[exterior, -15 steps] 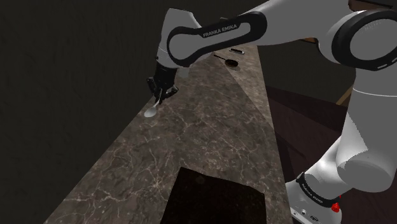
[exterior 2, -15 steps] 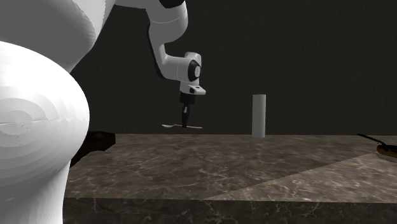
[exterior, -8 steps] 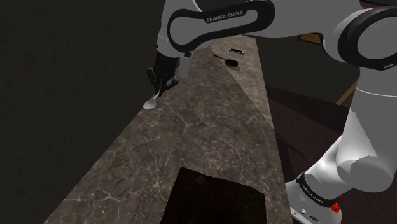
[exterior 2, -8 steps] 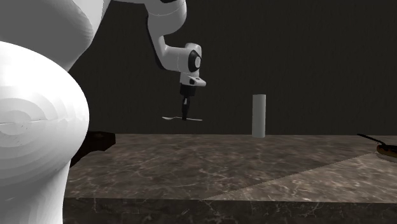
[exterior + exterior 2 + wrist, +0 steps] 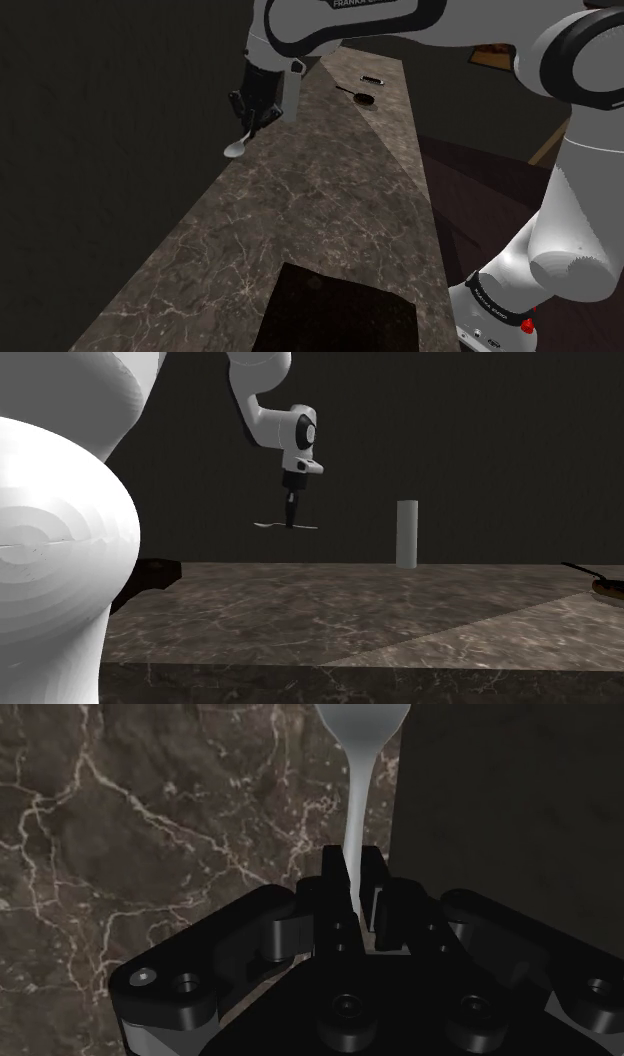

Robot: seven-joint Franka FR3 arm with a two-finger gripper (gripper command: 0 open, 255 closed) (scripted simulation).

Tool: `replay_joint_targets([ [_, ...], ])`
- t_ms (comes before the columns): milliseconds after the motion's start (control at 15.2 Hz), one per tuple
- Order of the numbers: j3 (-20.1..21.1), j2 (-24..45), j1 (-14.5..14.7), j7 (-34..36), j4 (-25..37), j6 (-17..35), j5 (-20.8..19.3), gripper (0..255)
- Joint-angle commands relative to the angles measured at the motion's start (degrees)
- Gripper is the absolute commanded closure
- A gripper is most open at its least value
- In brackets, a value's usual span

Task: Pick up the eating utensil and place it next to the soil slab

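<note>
A pale grey spoon (image 5: 236, 147) hangs level in the air above the far left part of the marble counter (image 5: 330, 200). My gripper (image 5: 253, 124) is shut on its handle, and the bowl sticks out toward the counter's near end. In the second exterior view the spoon (image 5: 286, 526) lies flat under the gripper (image 5: 291, 522), well above the counter (image 5: 380, 612). The wrist view has the fingers (image 5: 338, 889) clasping the spoon's handle (image 5: 356, 794) over the counter's edge. The dark soil slab (image 5: 340, 310) lies flat at the counter's near end, close to my stand.
A pale upright cylinder (image 5: 406, 534) stands on the counter to the second exterior view's right of the gripper. A small black pan (image 5: 362, 98) and a dark flat item (image 5: 373, 79) lie at the far end. A dark wall runs along the counter's left side.
The gripper has risen with the spoon, lifting it higher above the counter over the last second. The spoon stays level in the fingers.
</note>
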Motion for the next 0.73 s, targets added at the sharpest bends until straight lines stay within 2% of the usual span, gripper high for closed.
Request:
replay_joint_targets([
  [0,0.0,-0.3,-0.1,0.0,1.2,-1.5,0.1,255],
  [264,0.1,-0.6,0.0,0.3,3.5,-4.1,0.1,255],
  [660,2.3,-12.2,0.4,2.5,-12.2,1.1,4.0,255],
])
